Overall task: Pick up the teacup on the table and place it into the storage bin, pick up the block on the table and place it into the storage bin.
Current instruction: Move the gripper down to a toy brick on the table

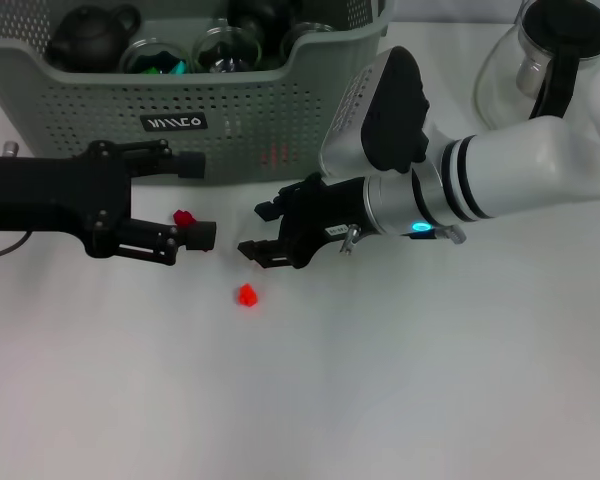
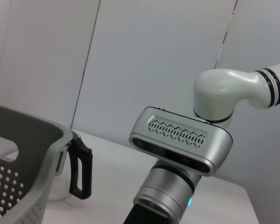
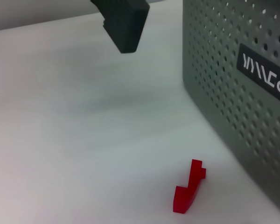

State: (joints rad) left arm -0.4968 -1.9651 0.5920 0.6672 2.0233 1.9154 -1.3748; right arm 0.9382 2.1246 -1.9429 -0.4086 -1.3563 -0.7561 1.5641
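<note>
Nearest on the white surface [image 1: 400, 390]: a small red block [image 1: 246, 295], lying loose, held by nothing. No teacup stands on the surface; glass cups seem to sit inside the bin already.

Just beyond it, mid-scene: the right end effector [image 1: 261, 233], fingers apart and empty, pointing left, above and slightly right of that block. Facing it from the left, the left end effector [image 1: 198, 200], fingers spread wide, also empty. A second red block [image 1: 185, 217] lies well below its fingers, on the surface just in front of the bin.

Far: the storage bin [image 1: 100, 110], grey-green and perforated, holding a dark teapot [image 1: 90, 35] and glassware. Far right, a glass carafe [image 1: 545, 60].

Risks, as judgement:
- The two end effectors stand close, tip to tip; both closing in at once could make them collide.
- The blocks are small and light; a descending finger could flick one away instead of gripping it.
- The far block sits near the bin wall, so the left fingers could strike or shove the bin.
</note>
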